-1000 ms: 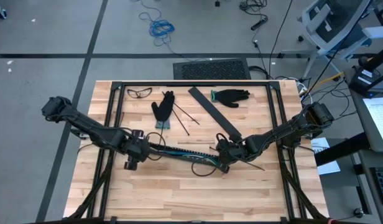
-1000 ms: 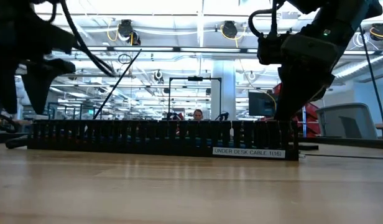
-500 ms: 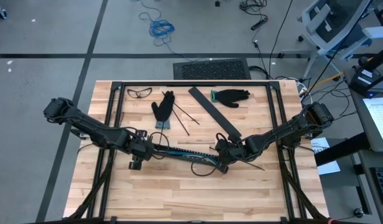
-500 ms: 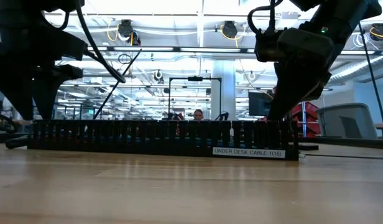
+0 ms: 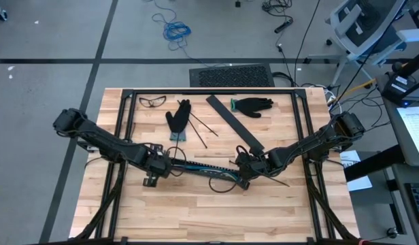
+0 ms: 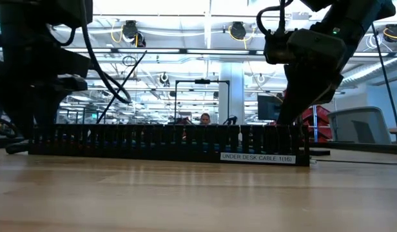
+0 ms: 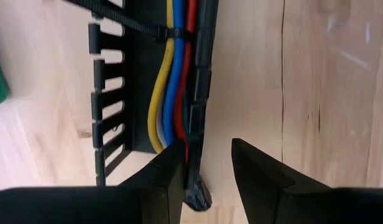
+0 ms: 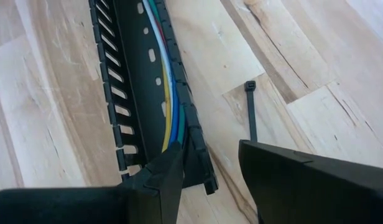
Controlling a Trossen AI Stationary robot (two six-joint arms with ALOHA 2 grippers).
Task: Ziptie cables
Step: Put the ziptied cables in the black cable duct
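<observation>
Wooden table (image 5: 196, 214), seen from above. Near centre, a black slotted tray (image 5: 199, 165) runs from 9 to 3 o'clock. The cables (image 7: 170, 81) lie inside it, bound by a black zip tie (image 7: 135, 25). Left gripper (image 7: 206, 149), at the tray's 9 o'clock end: fingers narrowly parted, straddling the side wall. Right gripper (image 8: 210, 152), at the 3 o'clock end: fingers likewise apart astride the wall, a loose zip tie (image 8: 250, 112) beside it. Toward 12 o'clock: a black strip (image 5: 235, 121), two black gloves (image 5: 177, 121), safety glasses (image 5: 152, 101).
</observation>
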